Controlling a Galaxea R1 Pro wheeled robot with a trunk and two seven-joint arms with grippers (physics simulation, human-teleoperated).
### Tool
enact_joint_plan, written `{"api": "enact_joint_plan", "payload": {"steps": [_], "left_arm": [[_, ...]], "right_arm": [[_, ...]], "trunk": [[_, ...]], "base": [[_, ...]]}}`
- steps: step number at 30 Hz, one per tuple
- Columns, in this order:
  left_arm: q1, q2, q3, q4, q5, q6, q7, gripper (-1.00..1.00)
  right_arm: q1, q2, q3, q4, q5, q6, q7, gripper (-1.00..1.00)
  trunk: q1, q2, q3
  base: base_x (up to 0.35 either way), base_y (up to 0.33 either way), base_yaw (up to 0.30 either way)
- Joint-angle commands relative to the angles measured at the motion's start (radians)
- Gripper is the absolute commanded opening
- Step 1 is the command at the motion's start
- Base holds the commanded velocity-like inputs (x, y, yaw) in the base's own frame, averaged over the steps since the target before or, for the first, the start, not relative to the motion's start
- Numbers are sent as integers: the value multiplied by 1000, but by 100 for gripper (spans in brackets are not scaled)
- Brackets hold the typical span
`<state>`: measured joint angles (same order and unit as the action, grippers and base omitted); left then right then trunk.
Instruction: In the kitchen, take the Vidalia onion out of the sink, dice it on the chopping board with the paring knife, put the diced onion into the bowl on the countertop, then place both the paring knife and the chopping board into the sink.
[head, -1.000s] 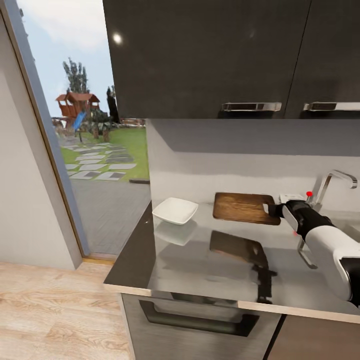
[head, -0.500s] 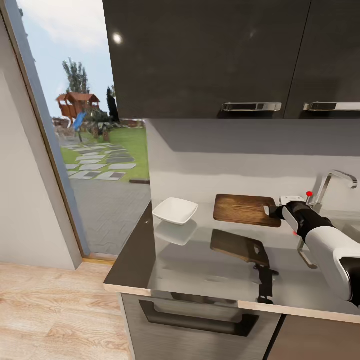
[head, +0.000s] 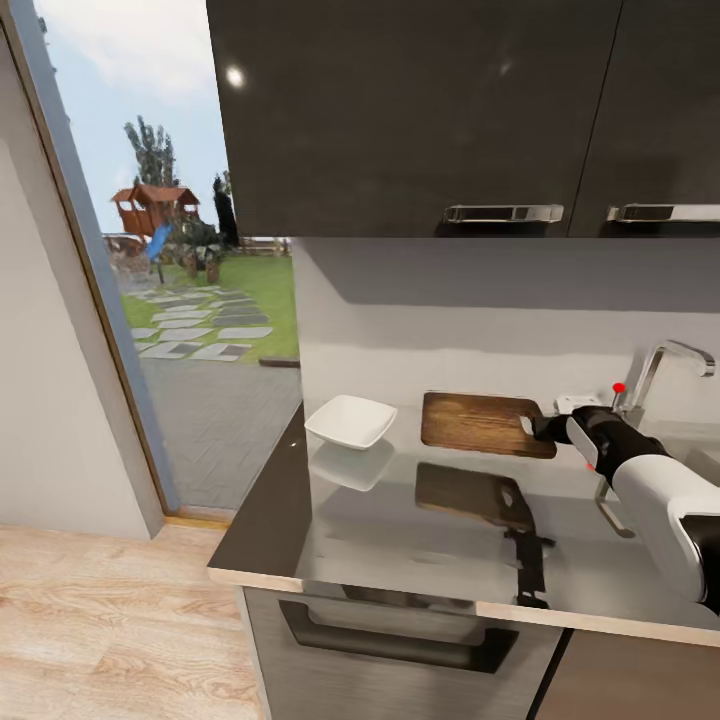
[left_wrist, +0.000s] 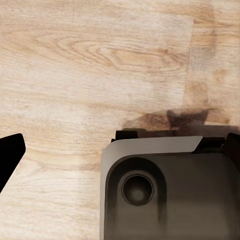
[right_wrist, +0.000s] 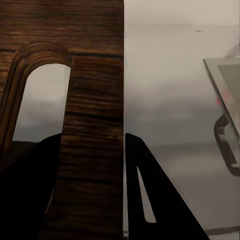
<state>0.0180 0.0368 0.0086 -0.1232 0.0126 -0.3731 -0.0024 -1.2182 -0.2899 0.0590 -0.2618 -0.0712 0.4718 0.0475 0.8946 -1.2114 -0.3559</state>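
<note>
One right gripper (head: 545, 428) clamped on chopping board (head: 480, 422) above glossy dark countertop (head: 400, 520), white bowl (head: 350, 421) alongside.

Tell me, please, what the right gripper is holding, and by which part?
The right gripper holds the chopping board by its handle end, fingers either side of the strip beside the cutout.

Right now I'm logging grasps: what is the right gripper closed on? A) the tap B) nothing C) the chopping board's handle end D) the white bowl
C: the right gripper fingers straddle the slotted handle end of the chopping board, lifted above the countertop.
</note>
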Motion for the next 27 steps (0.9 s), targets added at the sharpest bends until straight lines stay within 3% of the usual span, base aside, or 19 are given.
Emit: {"api": "enact_joint_plan", "payload": {"steps": [1,14,27], "left_arm": [[0,0,1,-1,1,-1,0,100],[0,0,-1,-1,1,-1,1,100],[0,0,-1,-1,1,-1,0,100]], "right_arm": [[-1,-1,4,6,-7,5,2,-100],[-1,-13,5,61,-7,0,6,-100],[-1,-14,5,64,-7,1,7,-100]], "trunk": [[0,-1,-1],[0,-1,-1],[0,-1,-1]], "base": [[0,2,0],[-1,-18,0],[-82,-268,0]]}}
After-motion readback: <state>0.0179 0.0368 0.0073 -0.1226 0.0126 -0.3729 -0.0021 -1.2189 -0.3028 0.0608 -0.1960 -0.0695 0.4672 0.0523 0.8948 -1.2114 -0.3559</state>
